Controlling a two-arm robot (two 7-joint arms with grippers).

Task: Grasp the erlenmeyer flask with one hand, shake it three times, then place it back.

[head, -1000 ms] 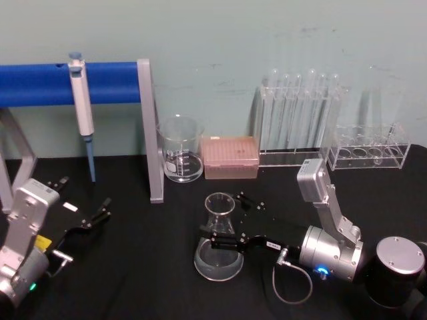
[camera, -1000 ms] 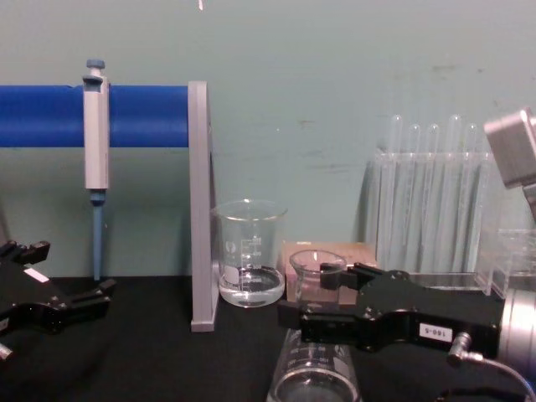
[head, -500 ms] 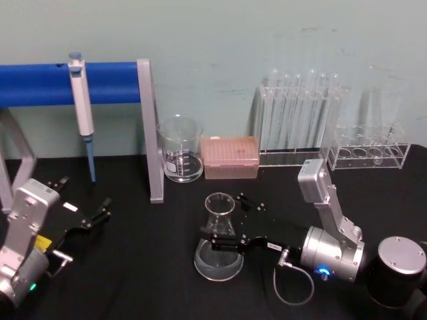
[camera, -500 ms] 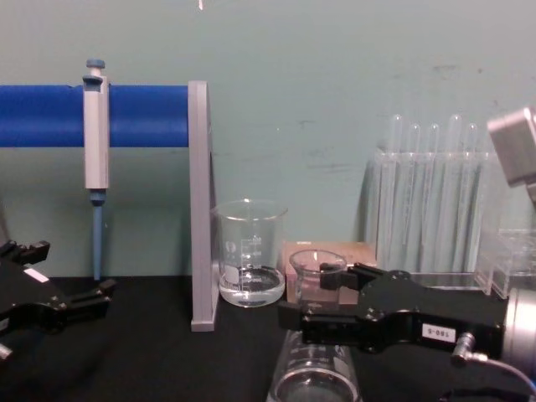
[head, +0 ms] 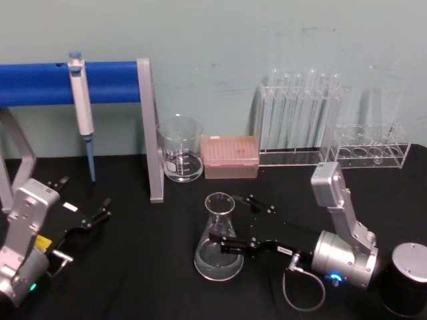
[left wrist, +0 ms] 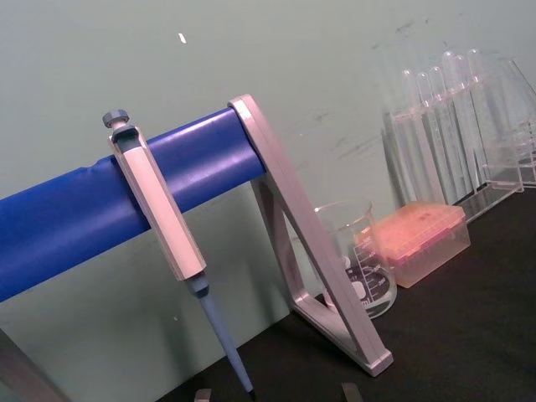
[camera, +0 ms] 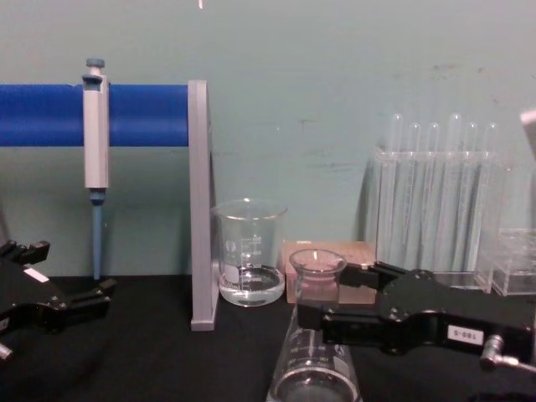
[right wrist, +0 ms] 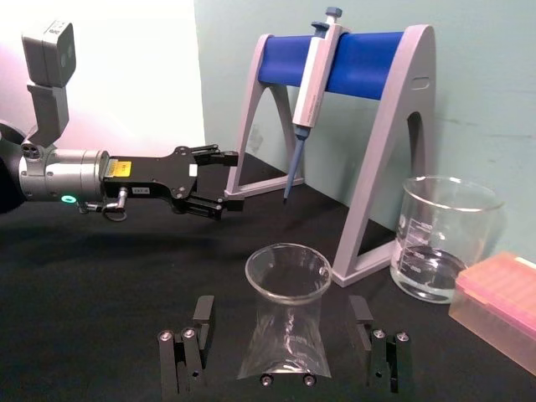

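The erlenmeyer flask stands upright, neck up, clear glass holding little liquid. Right gripper fingers are spread, released beside its neck. Left gripper is parked, fingers apart.

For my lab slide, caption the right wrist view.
Right gripper open, fingers either side of the flask; left gripper parked beyond.

- Chest view: the flask base is cut off by the bottom edge.
- The right hand label is too small to read.
- The left hand body runs off the left edge.
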